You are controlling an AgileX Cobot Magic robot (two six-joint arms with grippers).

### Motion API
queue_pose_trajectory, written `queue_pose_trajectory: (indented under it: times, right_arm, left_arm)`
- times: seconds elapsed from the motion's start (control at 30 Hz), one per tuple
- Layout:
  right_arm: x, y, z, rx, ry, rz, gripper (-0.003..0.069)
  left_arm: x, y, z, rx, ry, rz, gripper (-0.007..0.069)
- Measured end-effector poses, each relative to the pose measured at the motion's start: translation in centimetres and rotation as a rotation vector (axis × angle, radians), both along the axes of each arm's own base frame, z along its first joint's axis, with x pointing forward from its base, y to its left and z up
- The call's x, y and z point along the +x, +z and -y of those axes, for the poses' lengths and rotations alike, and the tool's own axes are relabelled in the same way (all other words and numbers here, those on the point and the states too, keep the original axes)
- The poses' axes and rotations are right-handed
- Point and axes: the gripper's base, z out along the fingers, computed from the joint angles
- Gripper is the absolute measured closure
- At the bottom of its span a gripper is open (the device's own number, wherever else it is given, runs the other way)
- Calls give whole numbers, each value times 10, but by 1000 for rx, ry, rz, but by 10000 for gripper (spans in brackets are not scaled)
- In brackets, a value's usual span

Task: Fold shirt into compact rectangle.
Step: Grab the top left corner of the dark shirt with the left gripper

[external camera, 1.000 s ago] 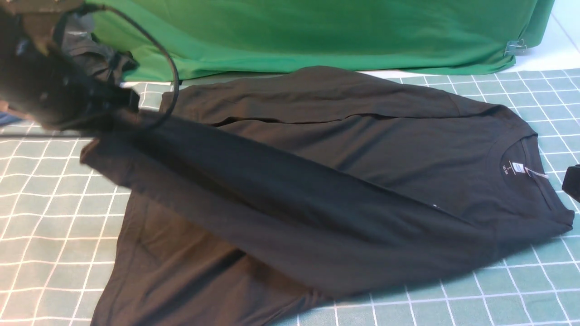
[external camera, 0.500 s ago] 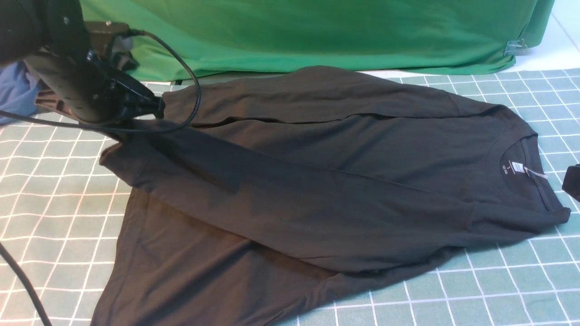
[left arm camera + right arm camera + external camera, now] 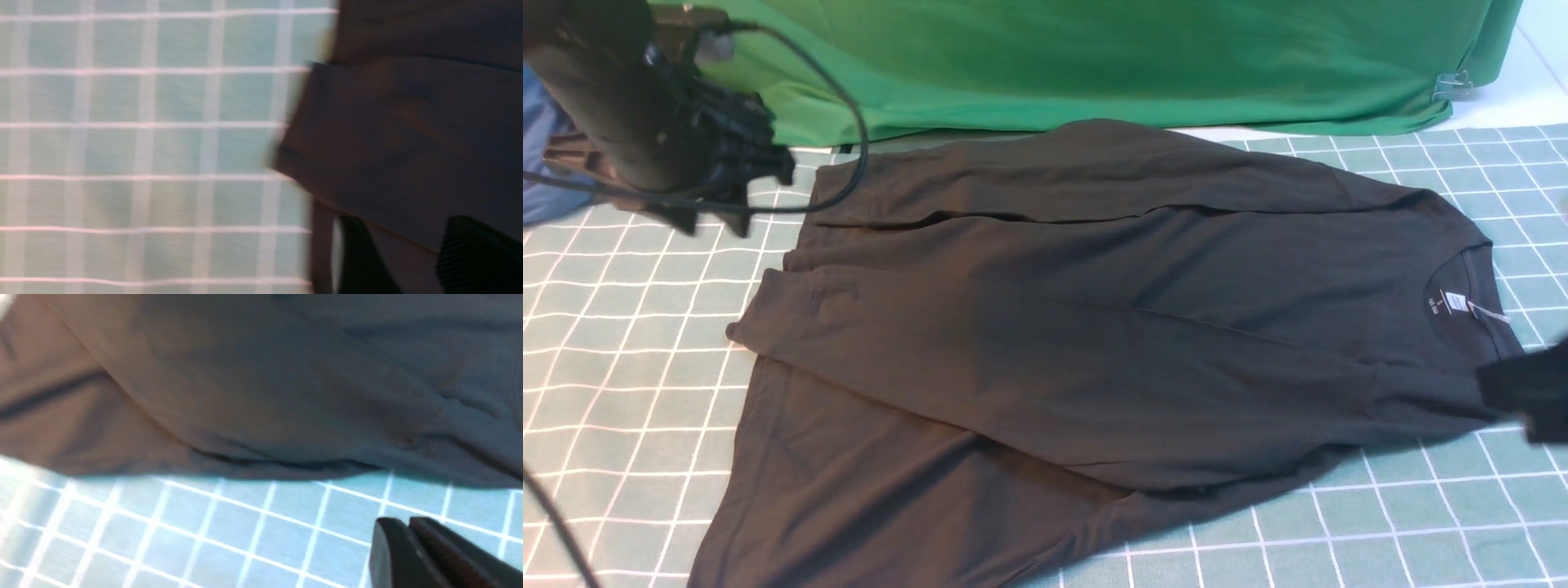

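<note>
The black shirt (image 3: 1094,327) lies flat on the checked mat, its collar and white neck label (image 3: 1454,302) to the right. One long sleeve lies across the body, with its cuff (image 3: 760,318) at the left. My left gripper (image 3: 715,220) hangs above the mat just behind and left of that cuff. In the left wrist view the left gripper (image 3: 404,249) is open, its fingers apart over the shirt (image 3: 408,143) and nothing between them. My right gripper (image 3: 1523,392) is blurred at the right edge, by the shirt's near shoulder. In the right wrist view the right gripper (image 3: 408,526) is shut and empty over the mat, beside the shirt's edge (image 3: 286,416).
A big green cloth (image 3: 1094,57) drapes along the back, held by a clip (image 3: 1454,82) at the far right. The green checked mat (image 3: 621,367) covers the table. Something blue (image 3: 539,163) shows at the far left behind my left arm, whose cable (image 3: 849,122) loops over the shirt's far left corner.
The left gripper opened and let go of the sleeve, which dropped flat across the shirt, then drew back to the left. The right gripper moved in toward the shirt's near shoulder.
</note>
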Motion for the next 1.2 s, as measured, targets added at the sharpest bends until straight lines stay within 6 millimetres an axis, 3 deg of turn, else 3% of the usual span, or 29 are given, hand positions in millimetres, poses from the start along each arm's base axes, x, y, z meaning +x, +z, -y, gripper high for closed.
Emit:
queue_pose_trajectory:
  times: [0.1, 0.17, 0.2, 0.23, 0.27, 0.3, 0.43, 0.53, 0.63, 0.9, 1.03, 1.2]
  right_arm:
    - [25, -8, -8, -76, 43, -39, 544]
    - [38, -16, -9, -134, 55, -62, 491]
    - [40, -17, -9, -144, 52, -66, 476]
    - [47, -22, -7, -174, 29, -79, 447]
    - [47, -22, -6, -176, 27, -76, 445]
    - [52, -24, 0, -186, -5, -75, 436]
    - [59, -23, 15, -191, -76, -63, 439]
    - [61, -23, 22, -190, -108, -64, 438]
    - [61, -23, 23, -189, -114, -65, 438]
    - [61, -23, 23, -187, -117, -66, 436]
    - [61, -23, 23, -187, -117, -66, 435]
    - [61, -23, 23, -188, -116, -65, 433]
  left_arm:
    - [-20, 13, 36, -99, -140, 16, 558]
    - [-41, 11, 67, -128, -242, -4, 600]
    - [-44, 12, 70, -131, -249, -6, 603]
    - [-63, 0, 99, -146, -310, -50, 616]
    - [-66, -1, 102, -150, -309, -54, 617]
    - [-82, -18, 129, -155, -364, -74, 621]
    - [-108, -51, 178, -153, -492, -79, 603]
    - [-112, -69, 207, -150, -549, -25, 540]
    - [-109, -86, 223, -143, -539, 0, 425]
    - [-99, -120, 230, -136, -438, -65, 88]
    - [-101, -125, 235, -199, -388, -117, 58]
    - [-101, -128, 236, -203, -379, -128, 86]
